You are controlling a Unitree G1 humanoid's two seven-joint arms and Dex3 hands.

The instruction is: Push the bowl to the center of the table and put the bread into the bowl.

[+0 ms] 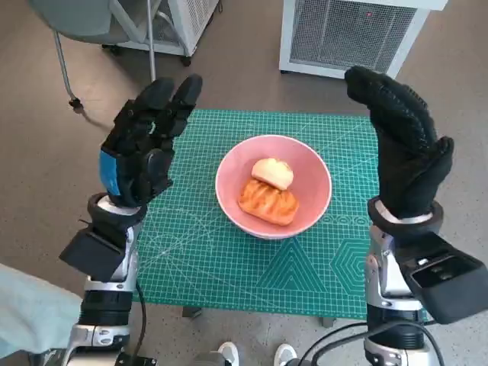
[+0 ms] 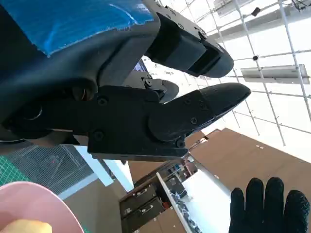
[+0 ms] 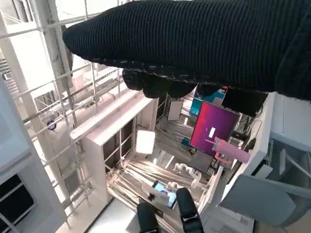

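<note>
Left hand [image 1: 145, 145]: raised above the table's left edge, fingers loosely extended upward and holding nothing, blue tape visible on its back. It touches neither bowl nor table.

Table [image 1: 198, 252]: covered by a green cutting mat printed with pale grid lines and geometric figures. Any lettering on the mat is too small to read.

Bowl [image 1: 305, 221]: pink, sitting upright near the middle of the mat, slightly toward the far edge. Its rim also shows in the left wrist view [image 2: 48, 204].

Bread [image 1: 268, 200]: two pieces lie inside the bowl, a golden-brown ridged pastry on the near side and a pale round roll [image 1: 273, 173] resting against it on the far side.

Right hand [image 1: 404, 145]: gloved, raised above the table's right edge, fingers extended together and slightly curved, empty, clear of the bowl.

Beyond the far edge stands a white cabinet [image 1: 358, 34] with a grille; no legible label.
</note>
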